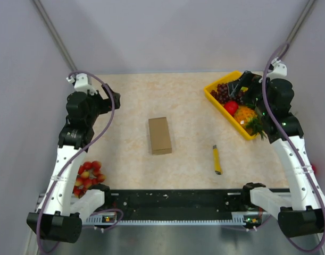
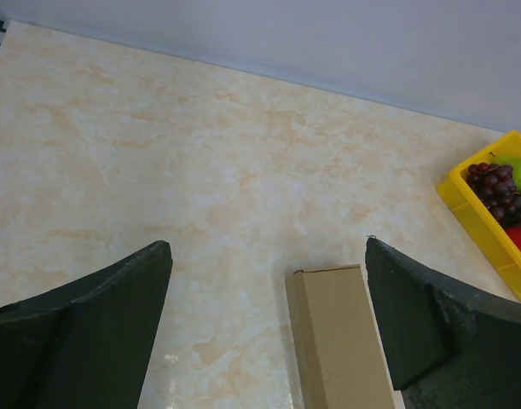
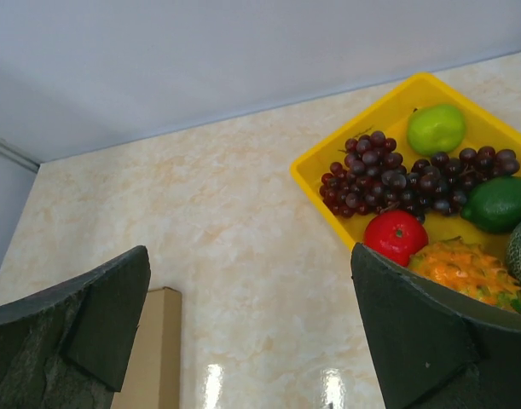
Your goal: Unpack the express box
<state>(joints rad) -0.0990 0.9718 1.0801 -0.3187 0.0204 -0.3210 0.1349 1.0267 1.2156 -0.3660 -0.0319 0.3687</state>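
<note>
Near the middle of the table: the express box (image 1: 160, 135) lies flat, well apart from both my arms.
Box look: plain brown cardboard, rectangular and flattish, flaps closed, long side running away from my bases.
Box in my wrist views: one end shows between my left fingers (image 2: 89, 332); a strip of it sits by the left finger of my right wrist view.
My left gripper (image 2: 269, 328): spread wide, holding nothing, touching nothing, raised over the table's left side.
My right gripper (image 3: 251, 332): also spread wide and empty, hanging by the yellow tray (image 1: 218, 102) of fruit at the far right.
Nearby: a yellow utility knife (image 1: 217, 159) right of the box; red fruit (image 1: 88, 178) near my left base.
</note>
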